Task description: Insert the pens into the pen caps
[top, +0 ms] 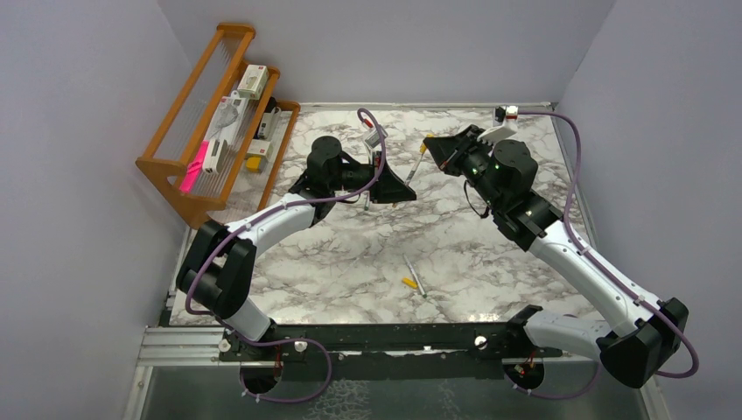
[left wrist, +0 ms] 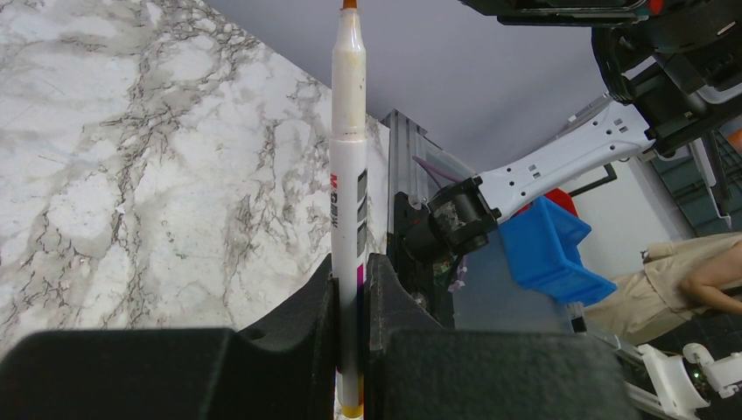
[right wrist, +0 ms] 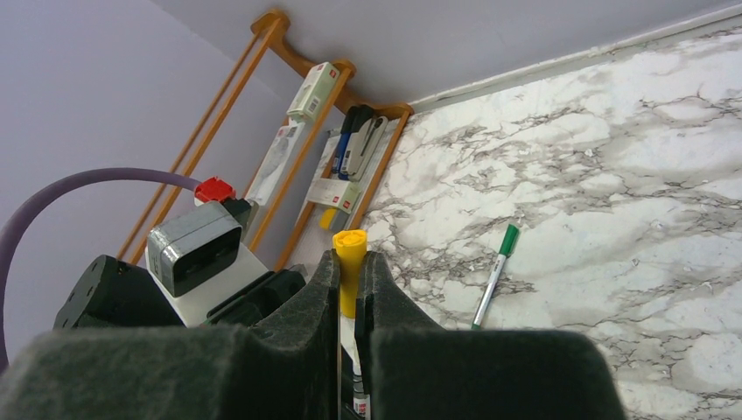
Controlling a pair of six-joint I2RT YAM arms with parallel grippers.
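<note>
Left gripper (left wrist: 353, 273) pinches a pen (left wrist: 348, 175) by its barrel, tip out; right gripper (right wrist: 350, 262) pinches a yellow-orange cap (right wrist: 349, 248). Both are aloft near the counter (top: 332, 254)'s far edge, likely to align axes. Can't tell if seated.

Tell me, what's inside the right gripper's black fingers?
A yellow cap is pinched in the right gripper. Below it a bit of white barrel shows. The fingers cover where they meet, so I cannot tell whether they are joined.
</note>
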